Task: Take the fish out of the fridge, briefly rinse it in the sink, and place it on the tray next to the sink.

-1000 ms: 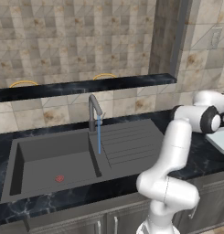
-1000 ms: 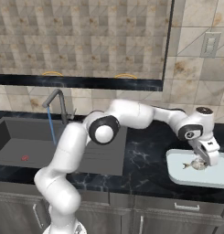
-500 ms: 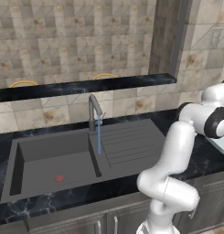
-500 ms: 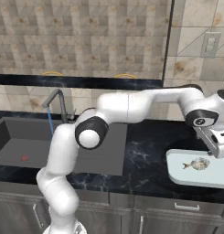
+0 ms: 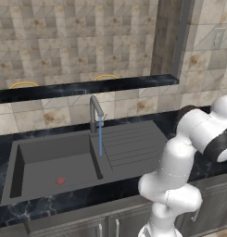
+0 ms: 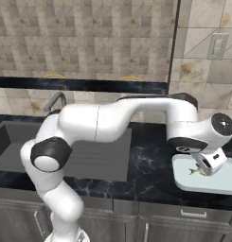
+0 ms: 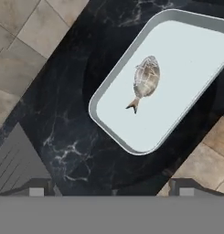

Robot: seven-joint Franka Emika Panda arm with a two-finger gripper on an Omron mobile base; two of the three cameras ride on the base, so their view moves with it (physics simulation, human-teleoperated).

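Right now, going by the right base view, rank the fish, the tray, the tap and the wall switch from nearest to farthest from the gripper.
1. Fish: just left of the open gripper, lying on the tray.
2. Tray: under and around the fish, right of the sink.
3. Wall switch: high on the wall above the gripper.
4. Tap: far left, behind the arm.
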